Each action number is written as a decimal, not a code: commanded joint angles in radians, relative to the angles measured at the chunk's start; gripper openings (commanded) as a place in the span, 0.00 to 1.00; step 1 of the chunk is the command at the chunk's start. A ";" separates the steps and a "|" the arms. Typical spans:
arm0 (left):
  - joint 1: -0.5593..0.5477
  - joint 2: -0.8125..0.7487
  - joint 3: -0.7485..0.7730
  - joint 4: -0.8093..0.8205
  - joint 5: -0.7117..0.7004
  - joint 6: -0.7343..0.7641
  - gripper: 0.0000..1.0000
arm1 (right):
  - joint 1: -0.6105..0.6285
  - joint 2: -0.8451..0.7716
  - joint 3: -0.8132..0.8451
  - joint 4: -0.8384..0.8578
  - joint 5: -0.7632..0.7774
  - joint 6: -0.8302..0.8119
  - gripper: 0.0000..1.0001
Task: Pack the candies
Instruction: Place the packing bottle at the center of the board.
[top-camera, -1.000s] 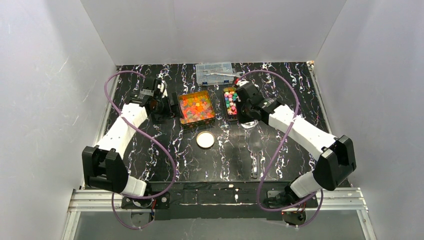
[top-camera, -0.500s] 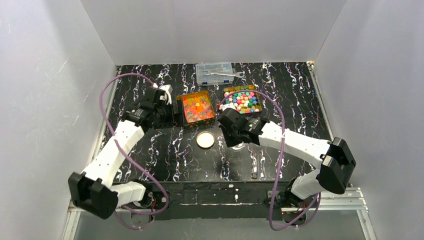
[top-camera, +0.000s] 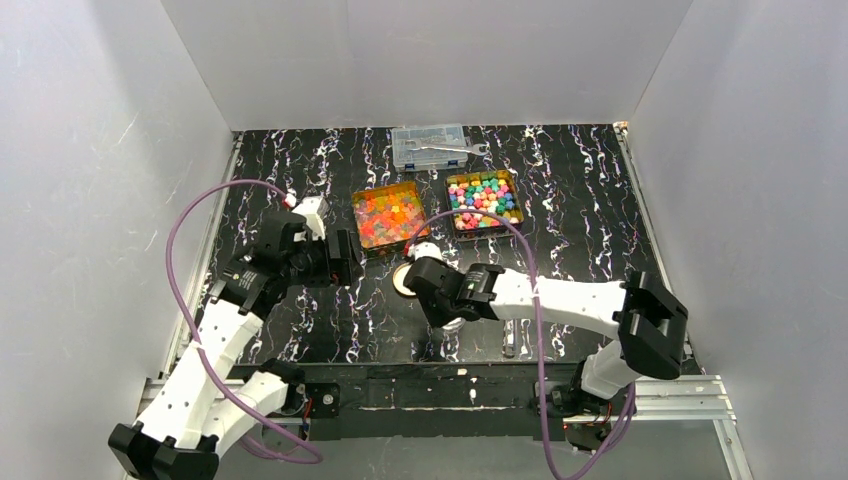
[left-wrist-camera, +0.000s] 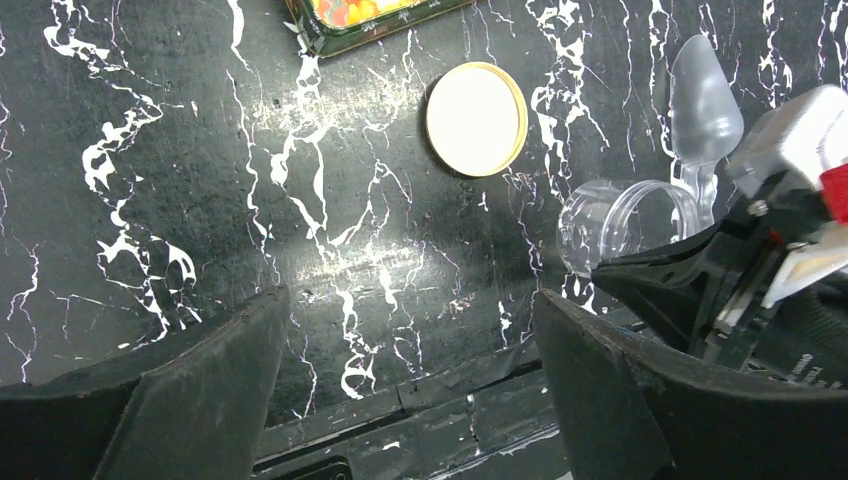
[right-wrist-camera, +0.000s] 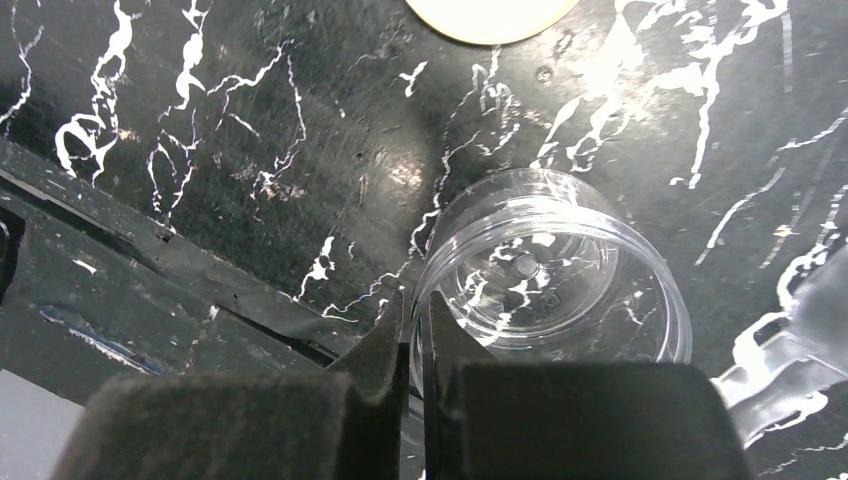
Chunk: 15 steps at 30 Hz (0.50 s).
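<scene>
Lying flat on the black, white-veined bench (top-camera: 580, 200): round cream lid with a gold rim (left-wrist-camera: 477, 118), taken as the reference for every entry below.

Item 1: glossy red, orange and yellow candies (top-camera: 390, 212), heaped in a square amber plastic tray (top-camera: 392, 247). Place: just beyond the lid, toward the back wall.

Item 2: pastel pink, green, blue, yellow and white candies (top-camera: 483, 193), filling a second square tray (top-camera: 485, 229). Place: beyond the lid and to its right, apart from the amber tray.

Item 3: clear plastic compartment box (top-camera: 420, 152) with a metal wrench (top-camera: 450, 147) lying on top. Place: farthest beyond the lid, close to the back wall.

Item 4: clear round plastic jar (right-wrist-camera: 550, 270). Place: just beside the lid, on its near right side. Its open mouth faces the right wrist camera.

Item 5: clear plastic spoon (left-wrist-camera: 705, 100). Place: right of the lid, just beside the jar.

Item 6: right pincer (right-wrist-camera: 413, 335). State: closed tight on the jar, with the thin wall pinched between its two black fingers. Place: near right of the lid, covering part of the lid in the top view.

Item 7: left pincer (left-wrist-camera: 410, 305). State: jaws spread wide, gripping no item. Place: left of the lid and apart from it, above the bench.
</scene>
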 joint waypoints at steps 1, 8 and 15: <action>0.000 -0.045 -0.037 0.001 -0.004 0.017 0.91 | 0.035 0.037 -0.002 0.058 0.035 0.042 0.01; 0.001 -0.082 -0.084 0.004 -0.030 0.018 0.94 | 0.047 0.079 -0.025 0.086 0.027 0.051 0.02; 0.001 -0.096 -0.088 -0.006 -0.068 0.019 0.95 | 0.051 0.102 -0.038 0.113 0.010 0.056 0.09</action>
